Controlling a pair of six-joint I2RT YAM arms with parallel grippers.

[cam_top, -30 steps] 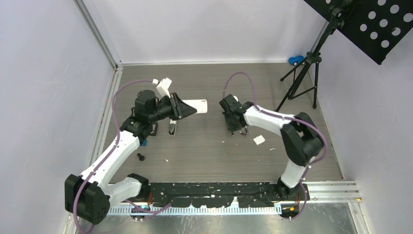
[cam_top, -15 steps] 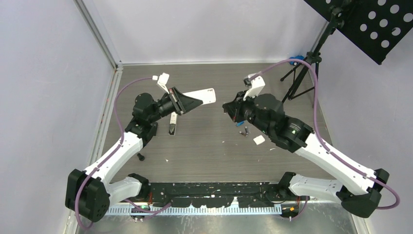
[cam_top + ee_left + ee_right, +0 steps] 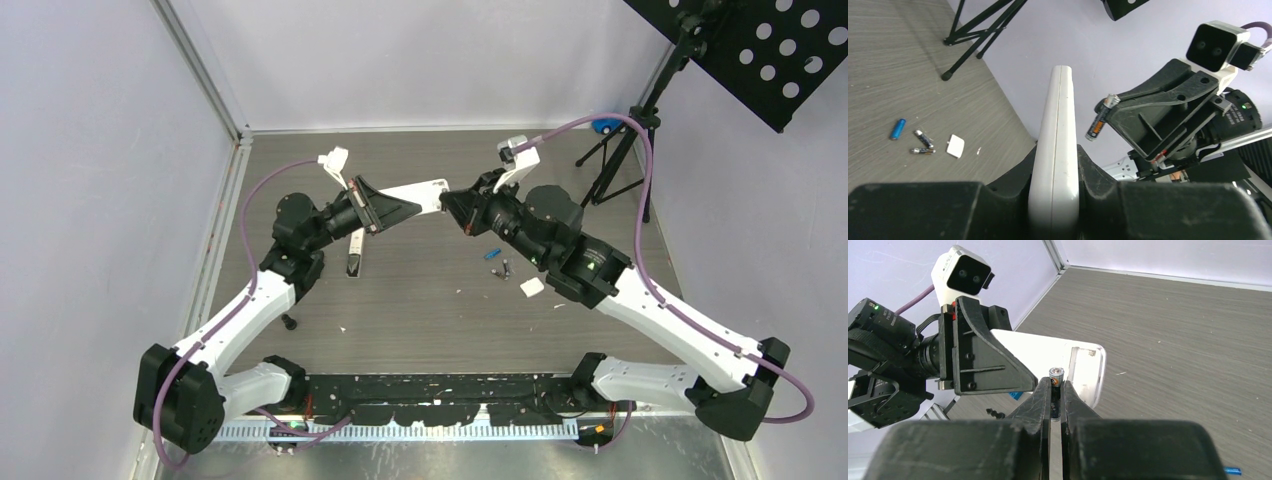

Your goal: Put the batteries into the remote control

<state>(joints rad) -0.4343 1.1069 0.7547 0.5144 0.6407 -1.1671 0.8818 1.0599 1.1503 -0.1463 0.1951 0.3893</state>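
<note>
Remote (image 3: 1055, 145) tight between left fingers (image 3: 398, 208), battery (image 3: 1056, 373) tight between right fingers (image 3: 455, 203), just beside

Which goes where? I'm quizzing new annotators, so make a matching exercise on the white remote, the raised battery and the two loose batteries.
Things:
1. white remote
2. raised battery
3. two loose batteries

Places:
a. on the table beside the blue piece
b. clamped in the right gripper
c. clamped in the left gripper

Pairs: 1-c, 2-b, 3-a.
</note>
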